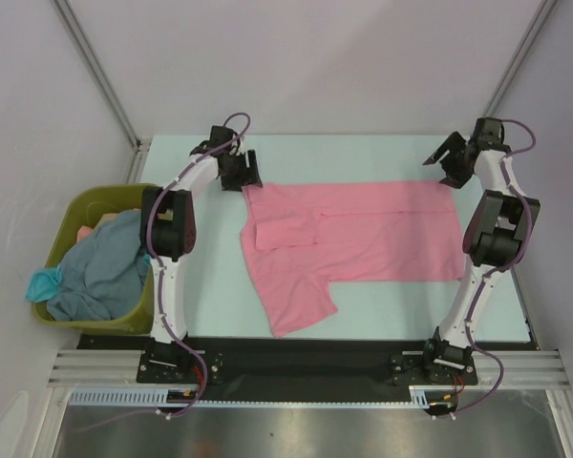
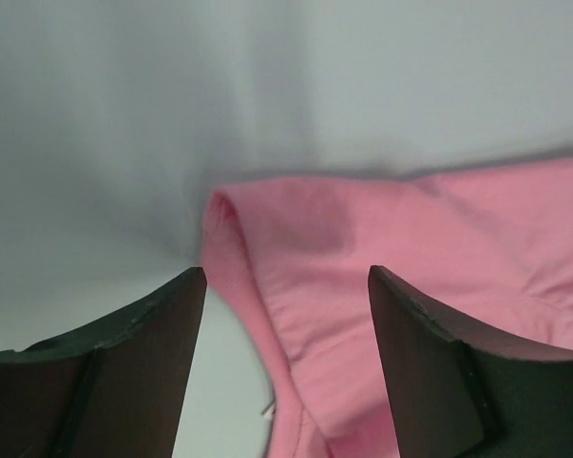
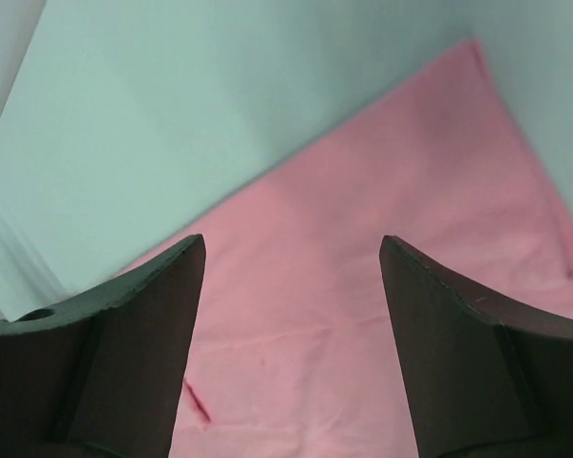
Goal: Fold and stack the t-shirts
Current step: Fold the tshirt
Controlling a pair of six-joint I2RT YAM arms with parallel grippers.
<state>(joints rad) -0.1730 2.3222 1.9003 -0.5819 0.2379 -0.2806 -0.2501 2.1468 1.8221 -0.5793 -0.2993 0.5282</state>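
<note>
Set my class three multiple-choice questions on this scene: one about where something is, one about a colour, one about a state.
1. Where is the bin?
A. beside the left arm
B. between the two arms
C. at the far right

2. What colour is the shirt spread on the table?
A. teal
B. pink
C. grey

3. How are the left hand and right hand?
A. both open, empty
B. both shut on cloth
C. one open, one shut

Answers: 1 A, it sits just outside that arm; 2 B, the spread cloth is pink; 3 A, each wrist view shows a wide gap holding nothing.
</note>
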